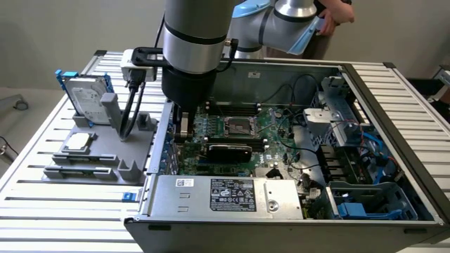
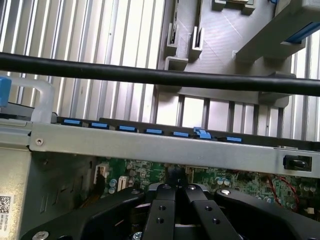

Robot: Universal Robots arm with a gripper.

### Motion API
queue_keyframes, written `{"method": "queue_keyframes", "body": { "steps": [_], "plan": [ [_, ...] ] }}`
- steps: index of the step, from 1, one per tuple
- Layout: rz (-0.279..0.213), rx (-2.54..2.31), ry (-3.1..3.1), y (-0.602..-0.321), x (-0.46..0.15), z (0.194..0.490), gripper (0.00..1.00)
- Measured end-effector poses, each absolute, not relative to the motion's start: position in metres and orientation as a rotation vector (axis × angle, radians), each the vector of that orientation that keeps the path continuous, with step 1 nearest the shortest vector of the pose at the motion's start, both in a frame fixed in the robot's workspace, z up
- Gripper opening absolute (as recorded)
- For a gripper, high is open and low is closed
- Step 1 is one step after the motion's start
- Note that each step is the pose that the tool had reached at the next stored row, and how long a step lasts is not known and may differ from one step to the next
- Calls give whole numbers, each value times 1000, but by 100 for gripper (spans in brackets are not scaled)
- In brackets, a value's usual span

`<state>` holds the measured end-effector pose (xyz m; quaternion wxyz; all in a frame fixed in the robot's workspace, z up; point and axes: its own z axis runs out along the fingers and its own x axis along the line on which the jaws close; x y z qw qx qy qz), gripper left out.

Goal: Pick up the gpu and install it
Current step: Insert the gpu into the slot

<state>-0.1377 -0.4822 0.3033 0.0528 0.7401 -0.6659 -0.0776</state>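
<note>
Jaws pressed shut, gpu [image 1: 228, 152] on the motherboard [image 1: 271, 124] just beside them

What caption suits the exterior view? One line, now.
Shut fingers inside the open computer case, close beside the gpu on the motherboard.

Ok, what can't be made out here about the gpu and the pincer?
1. Exterior view: the gpu's connector edge is hidden under its own black shroud, so seating is unclear.
2. Exterior view: the pincer tips are too small against the motherboard to tell whether they touch anything.
3. Wrist view: whatever lies below the shut pincer is blocked by its fingers and cut off at the picture's edge.
</note>
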Motion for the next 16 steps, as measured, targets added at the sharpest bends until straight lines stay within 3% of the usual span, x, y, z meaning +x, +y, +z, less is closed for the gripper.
{"method": "queue_keyframes", "body": {
  "steps": [16],
  "plan": [
    [-243,2253,-2026,-479,-138,302,11]
  ]
}}
